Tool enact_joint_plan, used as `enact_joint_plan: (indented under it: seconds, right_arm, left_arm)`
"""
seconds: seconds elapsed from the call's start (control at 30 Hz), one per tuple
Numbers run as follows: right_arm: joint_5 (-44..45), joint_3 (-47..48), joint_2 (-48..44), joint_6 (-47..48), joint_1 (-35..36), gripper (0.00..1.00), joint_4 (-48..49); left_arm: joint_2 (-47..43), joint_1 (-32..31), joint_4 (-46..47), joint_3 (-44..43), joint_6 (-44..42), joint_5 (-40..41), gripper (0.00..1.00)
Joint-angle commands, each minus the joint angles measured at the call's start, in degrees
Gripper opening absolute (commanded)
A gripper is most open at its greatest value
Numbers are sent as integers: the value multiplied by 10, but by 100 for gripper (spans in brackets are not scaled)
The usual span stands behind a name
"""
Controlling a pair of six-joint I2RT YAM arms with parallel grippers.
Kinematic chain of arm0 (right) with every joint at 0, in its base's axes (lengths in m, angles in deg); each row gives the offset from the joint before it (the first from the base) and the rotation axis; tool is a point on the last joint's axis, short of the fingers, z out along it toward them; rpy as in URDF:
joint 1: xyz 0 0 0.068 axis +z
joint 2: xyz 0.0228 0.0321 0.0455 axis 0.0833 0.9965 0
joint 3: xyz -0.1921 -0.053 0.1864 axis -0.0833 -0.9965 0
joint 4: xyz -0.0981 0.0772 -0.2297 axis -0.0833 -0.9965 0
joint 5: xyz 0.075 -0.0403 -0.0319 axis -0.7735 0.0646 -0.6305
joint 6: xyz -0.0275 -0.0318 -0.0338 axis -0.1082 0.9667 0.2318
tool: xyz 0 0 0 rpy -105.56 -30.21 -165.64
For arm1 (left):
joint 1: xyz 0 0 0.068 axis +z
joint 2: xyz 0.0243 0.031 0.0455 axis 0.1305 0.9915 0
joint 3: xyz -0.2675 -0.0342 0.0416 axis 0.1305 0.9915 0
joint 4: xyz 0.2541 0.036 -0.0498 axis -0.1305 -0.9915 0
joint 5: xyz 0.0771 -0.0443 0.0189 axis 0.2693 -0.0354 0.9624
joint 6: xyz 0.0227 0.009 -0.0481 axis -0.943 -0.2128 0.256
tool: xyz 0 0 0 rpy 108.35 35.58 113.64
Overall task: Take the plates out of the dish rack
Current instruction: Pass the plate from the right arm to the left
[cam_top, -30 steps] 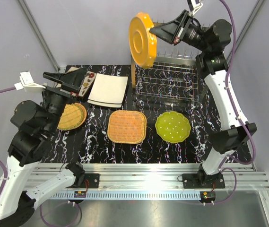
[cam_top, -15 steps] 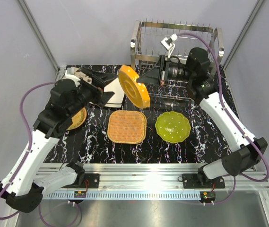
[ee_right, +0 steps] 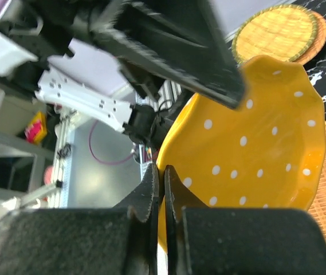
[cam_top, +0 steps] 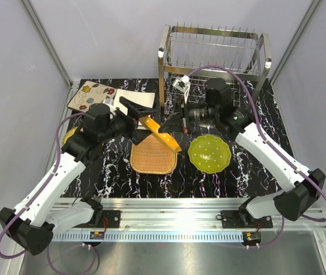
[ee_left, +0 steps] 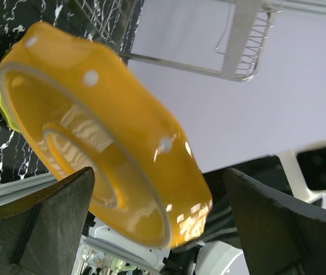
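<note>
The round orange dotted plate (cam_top: 161,135) hangs tilted over the table's middle, above the rounded-square wicker plate (cam_top: 153,156). My right gripper (cam_top: 173,124) is shut on its rim; the right wrist view shows the jaws (ee_right: 163,172) pinching the plate (ee_right: 254,154). My left gripper (cam_top: 144,121) is open, with its fingers either side of the plate's other edge. In the left wrist view the plate (ee_left: 94,126) sits between the wide-apart fingers of that gripper (ee_left: 163,229), with no clear contact. The steel dish rack (cam_top: 211,57) stands at the back with no plates showing in it.
A green plate (cam_top: 209,153) lies at the right. The square beige floral plate (cam_top: 91,95) and a square white plate (cam_top: 127,95) lie at the back left. A round wicker plate (cam_top: 68,136) is partly hidden under my left arm.
My right arm carried the orange plate down from the rack's top to well above the table's middle. My left arm swung right, and its open fingers now bracket the plate.
</note>
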Motion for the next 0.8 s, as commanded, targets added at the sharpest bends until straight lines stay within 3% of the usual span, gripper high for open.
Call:
enact_joint_plan:
  seconds: [0.0, 0.17, 0.3, 0.33, 0.4, 0.43, 0.53, 0.57, 0.7, 0.73, 0.77]
  right_arm:
    - [3, 29, -29, 108, 22, 0, 24]
    - [28, 59, -25, 250, 64, 0, -81]
    - [77, 77, -27, 423, 97, 0, -165]
    - [85, 78, -29, 446, 103, 0, -176]
    - [111, 75, -37, 510, 119, 0, -209]
    - [120, 68, -40, 526, 125, 0, -216]
    - [150, 42, -58, 576, 139, 0, -234]
    - [163, 35, -62, 590, 141, 0, -238]
    - [186, -4, -99, 601, 142, 1, -245]
    - [191, -20, -106, 602, 142, 4, -247]
    - [196, -26, -123, 607, 142, 19, -254]
  left_arm:
    - [8, 1, 49, 10, 7, -46, 99]
    - [30, 1, 28, 15, -15, -76, 96]
    - [36, 1, 55, 44, -30, -93, 73]
    - [37, 1, 53, 43, -46, -95, 63]
    - [51, 0, 42, 36, -67, -104, 55]
    - [54, 0, 43, 34, -83, -112, 46]
    - [64, -4, 56, 33, -119, -124, 34]
    - [64, -3, 64, 39, -126, -129, 22]
    - [71, -6, 145, 58, -157, -163, 9]
    - [73, -8, 177, 67, -158, -182, 7]
    - [73, -9, 230, 89, -157, -189, 0]
